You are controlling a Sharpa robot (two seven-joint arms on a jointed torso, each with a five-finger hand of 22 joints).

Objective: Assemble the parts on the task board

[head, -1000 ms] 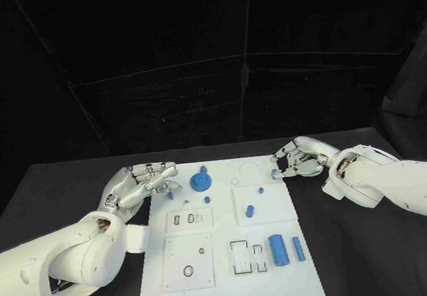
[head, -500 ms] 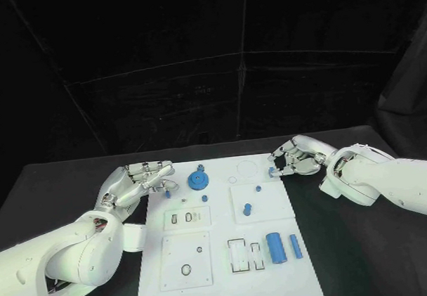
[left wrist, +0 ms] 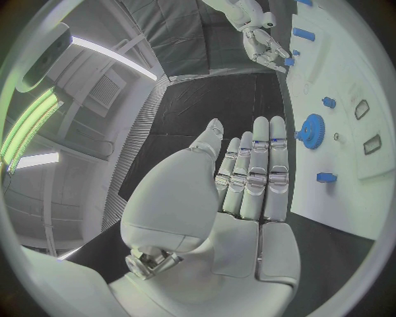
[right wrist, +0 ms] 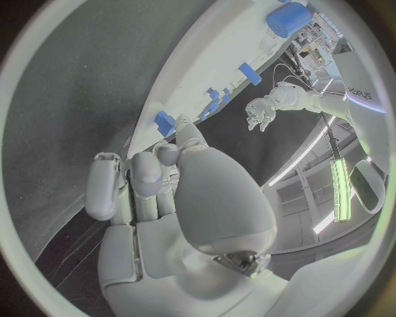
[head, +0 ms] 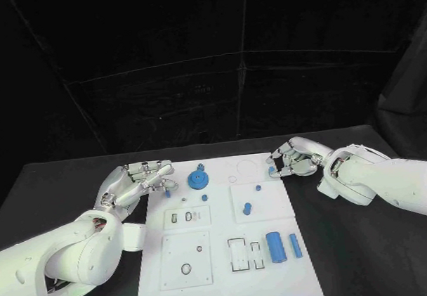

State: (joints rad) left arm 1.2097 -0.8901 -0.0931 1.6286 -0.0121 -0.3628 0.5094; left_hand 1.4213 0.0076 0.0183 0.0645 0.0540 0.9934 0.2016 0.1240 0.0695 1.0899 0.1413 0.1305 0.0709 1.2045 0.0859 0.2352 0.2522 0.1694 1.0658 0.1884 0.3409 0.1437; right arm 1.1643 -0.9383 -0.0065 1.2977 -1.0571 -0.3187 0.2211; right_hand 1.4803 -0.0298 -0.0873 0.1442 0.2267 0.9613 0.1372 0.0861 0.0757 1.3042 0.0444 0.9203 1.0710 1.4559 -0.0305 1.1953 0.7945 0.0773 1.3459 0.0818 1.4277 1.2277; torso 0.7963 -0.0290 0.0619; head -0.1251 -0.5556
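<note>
Loose blue parts are seen scattered across the task board; most assembly is judged undone. Nothing is held by the left hand, fingers extended. The right hand is curled, its contents impossible to tell.

The left hand, fingers straight and empty, hovers over the task board's left edge.

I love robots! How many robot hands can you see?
2. The left silver robot hand is at the white task board's left edge, near the blue gear; the right silver robot hand is at its right edge.
</note>
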